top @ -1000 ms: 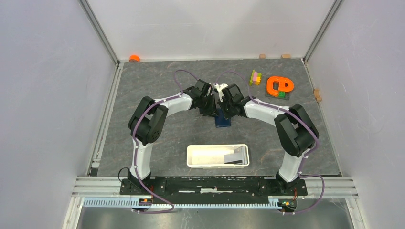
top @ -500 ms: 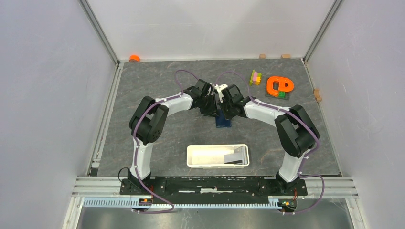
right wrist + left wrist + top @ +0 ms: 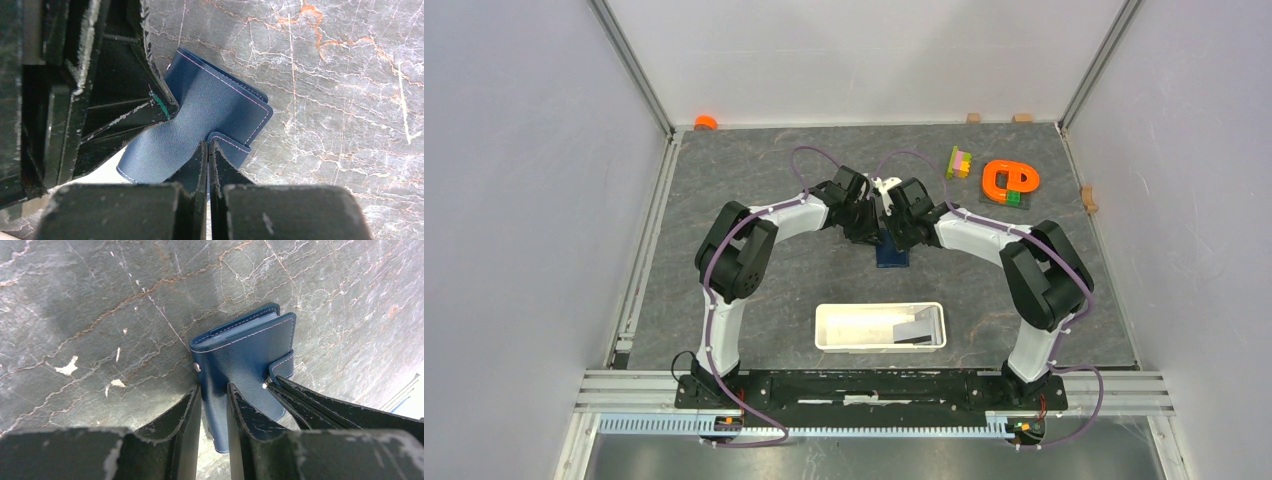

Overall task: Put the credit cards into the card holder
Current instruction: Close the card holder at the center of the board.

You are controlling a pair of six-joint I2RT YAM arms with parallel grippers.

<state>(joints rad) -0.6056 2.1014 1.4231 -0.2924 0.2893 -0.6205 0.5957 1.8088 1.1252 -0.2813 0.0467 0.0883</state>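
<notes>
Card holder [image 3: 891, 256] lies on the table midway out from my bases, right under the spot where my two wrists meet. From above only its near end pokes out.

On the left, my left gripper [image 3: 214, 390] stands at a narrow gap, clamped on the edge of the navy cover. The right wrist view shows that cover bowed up off the table where I grip it. The body of the wallet reaches away from my left fingers, and its far edge shows the stacked inner layers. Its longer side seems to run away from my bases, roughly in line with those fingers, though from above too much is hidden to be sure.

On the wallet's right edge sits the snap tab [image 3: 232, 145], wrapped round the side that faces my right arm. My right gripper [image 3: 209, 145] is fully closed, with the tab pinched at its tips. So both grips are on the same wallet, one on each side, and I judge the next pull goes across the long axis, tab to the right against the left hold.

The credit cards [image 3: 913, 331] wait in the white tray [image 3: 822, 330], near my bases and well apart from the wallet. The grey card lies toward my right arm.
</notes>
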